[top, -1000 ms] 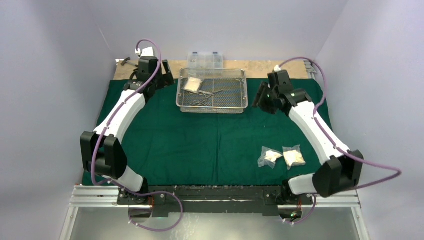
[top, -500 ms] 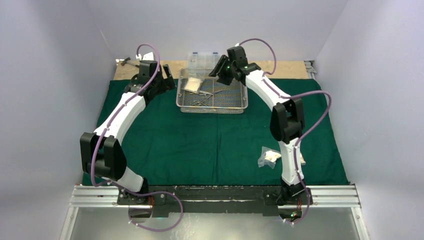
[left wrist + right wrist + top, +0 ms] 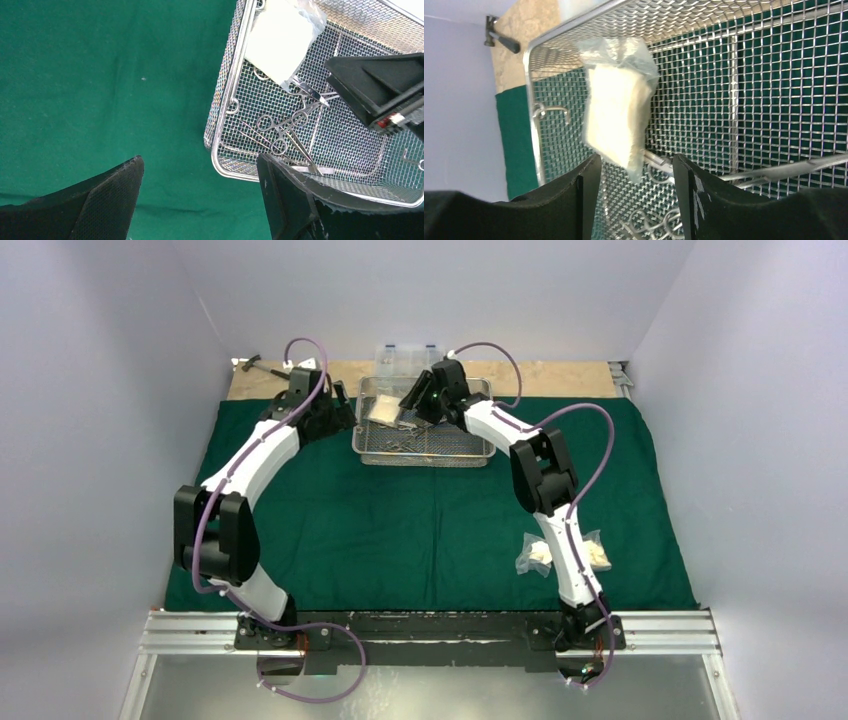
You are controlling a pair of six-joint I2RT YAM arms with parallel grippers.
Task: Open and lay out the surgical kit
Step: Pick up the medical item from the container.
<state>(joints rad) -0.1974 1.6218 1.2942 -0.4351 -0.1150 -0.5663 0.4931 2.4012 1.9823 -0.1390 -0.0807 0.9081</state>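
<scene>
My right gripper [image 3: 635,159] hung over the middle of the wire-mesh tray [image 3: 470,456]. Its jaws were parted and gripped nothing. A corner of the gauze packet [image 3: 616,115] dipped toward the gap and appeared clear of both fingers. My left gripper [image 3: 199,160] stood wide open and empty over the green cloth [image 3: 400,530], just beside the tray's left end.

The tray sat at the cloth's far edge, long axis running left to right. Inside, the scissor-like instruments [image 3: 280,132] lay flat, ring handles and tips pointing in different directions. Two more packets [image 3: 535,555] lay on the cloth near my right base.
</scene>
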